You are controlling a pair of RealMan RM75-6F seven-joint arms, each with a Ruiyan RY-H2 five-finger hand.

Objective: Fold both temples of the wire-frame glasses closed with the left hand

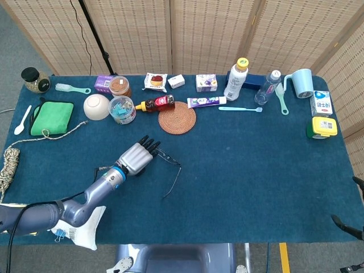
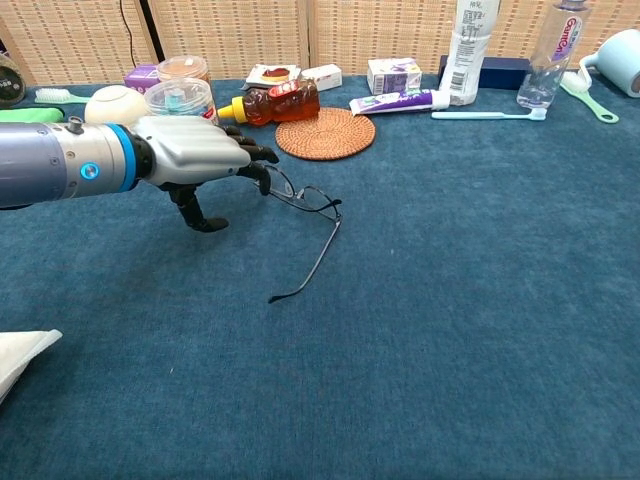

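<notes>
My left hand [image 2: 195, 158]: fingers spread, holding nothing | fingertips touching wire-frame glasses [image 2: 305, 199] | open temple [image 2: 305, 269] beyond them; sweep inward gently.

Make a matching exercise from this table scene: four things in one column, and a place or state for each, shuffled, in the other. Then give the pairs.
Things
1. wire-frame glasses
2. left robot hand
3. woven coaster
4. green cloth

Places or states
A. near the table's far left edge, beside the white bowl
B. fingertips at the lens end of the frame
C. lying on the blue tablecloth with one temple swung out toward the camera
D. just right of the bear-shaped bottle

Pairs: 1-C, 2-B, 3-D, 4-A
</notes>
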